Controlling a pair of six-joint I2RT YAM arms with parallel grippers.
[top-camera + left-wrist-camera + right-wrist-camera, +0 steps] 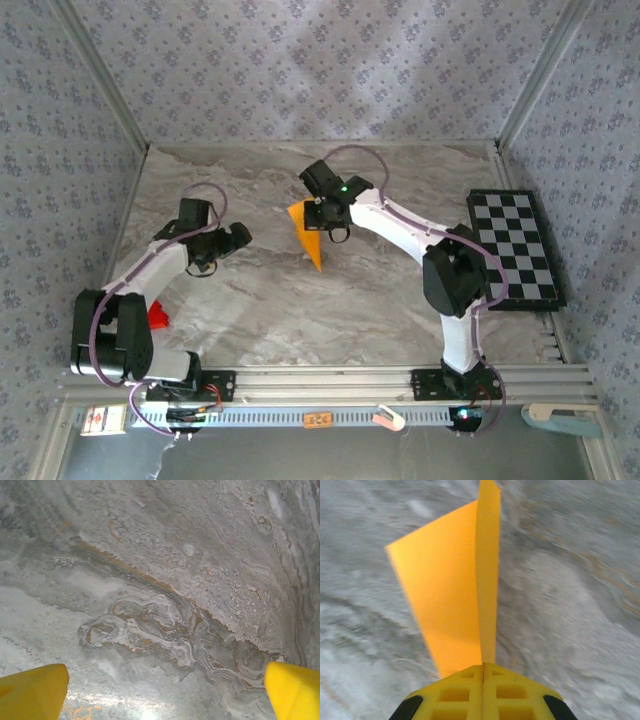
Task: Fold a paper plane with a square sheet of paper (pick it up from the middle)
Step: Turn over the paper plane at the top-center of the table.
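Finding: right hand (482,672) clenched on the thin orange-yellow folded paper sheet (450,605), at the middle of the grey marbled bench (330,300); left hand (163,692) released, empty, well apart. Judged mid-fold; next, left hand should steady the free flap.

Marbled grey table (300,310); checkerboard (515,245) right edge; red block (160,317) near left.

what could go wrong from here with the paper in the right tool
1. The right tool is shut on just one narrow end of the folded paper, so the thin sheet may slip out or twist.
2. One flap stands away from the other, so the fold may spring open.
3. The left tool is open over bare table, apart from the paper, so nothing steadies the free end.
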